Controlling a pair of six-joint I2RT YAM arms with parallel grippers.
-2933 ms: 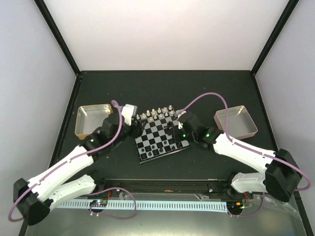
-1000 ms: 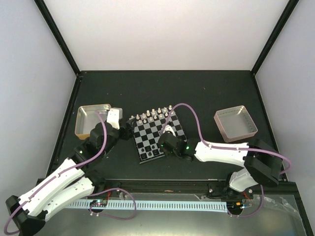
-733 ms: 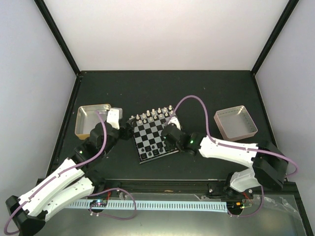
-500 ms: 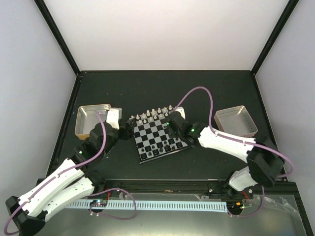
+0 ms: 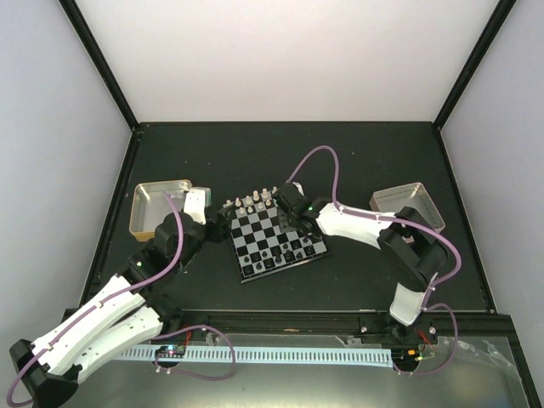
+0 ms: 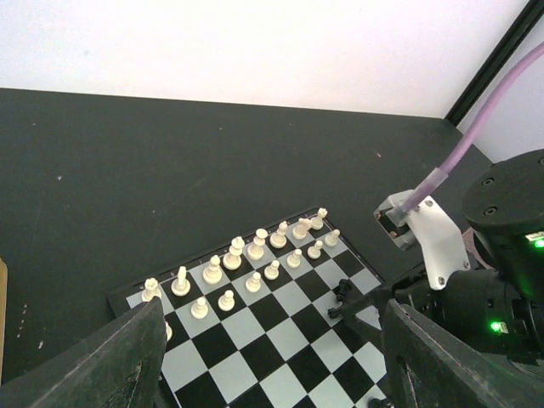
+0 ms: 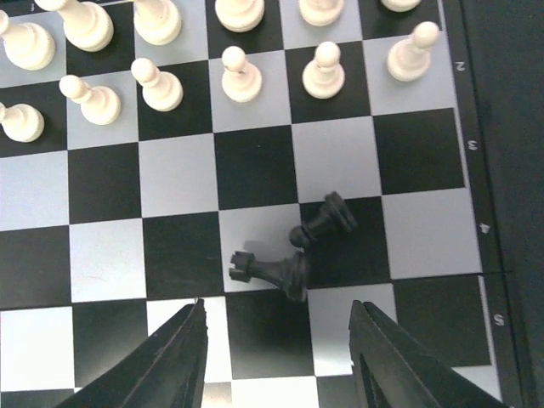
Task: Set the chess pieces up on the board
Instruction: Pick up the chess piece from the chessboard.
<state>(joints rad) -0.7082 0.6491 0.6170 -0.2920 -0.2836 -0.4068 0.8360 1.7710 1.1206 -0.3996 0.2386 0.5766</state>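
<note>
The board [image 5: 265, 231] lies mid-table, turned a little. White chess pieces [image 5: 253, 203] stand in two rows along its far edge, also in the left wrist view [image 6: 242, 259] and the right wrist view [image 7: 240, 75]. A few black pieces [image 5: 270, 260] stand near its near edge. A black rook [image 7: 274, 270] and a black pawn [image 7: 326, 219] lie on their sides on the board [image 7: 178, 178] by its right edge. My right gripper [image 7: 276, 306] hovers open just short of them, holding nothing. My left gripper [image 6: 272, 340] is open and empty over the board's left corner [image 6: 255, 327].
A brass-coloured tray [image 5: 158, 206] sits left of the board, behind my left wrist. A silvery tray [image 5: 408, 210] sits at the right. My right arm [image 6: 497, 289] fills the right side of the left wrist view. Black frame posts rise at the table's far corners.
My right gripper has swung from the board's near edge up to its far right side and its jaws have spread. The left arm has held still over the last second.
</note>
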